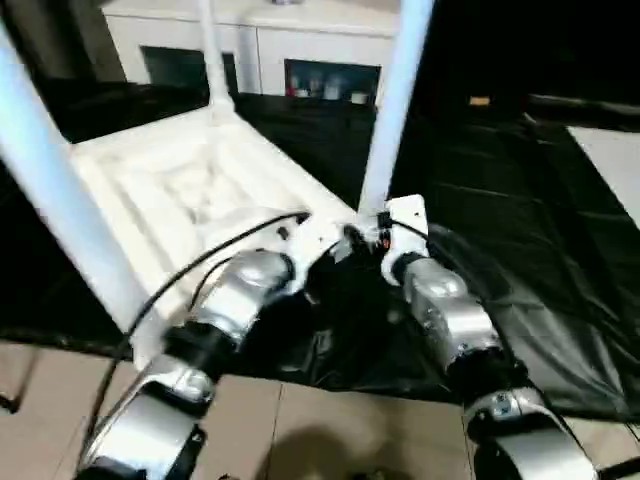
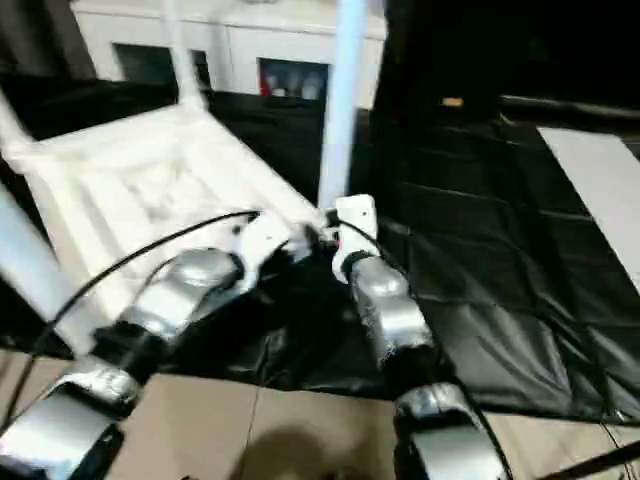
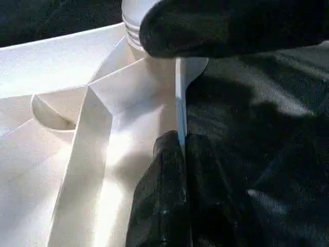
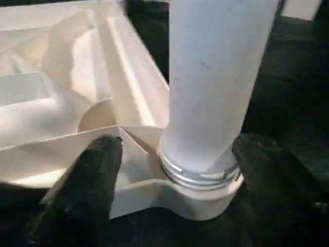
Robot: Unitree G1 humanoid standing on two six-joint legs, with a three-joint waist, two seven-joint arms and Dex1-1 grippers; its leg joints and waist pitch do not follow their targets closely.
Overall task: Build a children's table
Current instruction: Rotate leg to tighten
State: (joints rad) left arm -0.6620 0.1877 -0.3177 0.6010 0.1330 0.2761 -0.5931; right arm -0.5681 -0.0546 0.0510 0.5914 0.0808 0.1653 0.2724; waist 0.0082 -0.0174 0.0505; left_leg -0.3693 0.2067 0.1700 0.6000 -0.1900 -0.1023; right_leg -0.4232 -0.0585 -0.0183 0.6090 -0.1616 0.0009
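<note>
I see both silver forearms reaching to the near right corner of the upturned table top point(image 1: 180, 190), which lies ribbed side up on the black sheet point(image 1: 520, 270) covering the floor. Left pincer point(image 3: 177, 154) is clenched on the top's thin rim at that corner. Right pincer point(image 4: 175, 170) is released, fingers point(image 4: 87, 180) straddling the base of the leg point(image 4: 205, 87) seated in the corner socket. Other legs point(image 1: 60, 200) stand upright. White cabinet point(image 1: 300, 50) behind.
</note>
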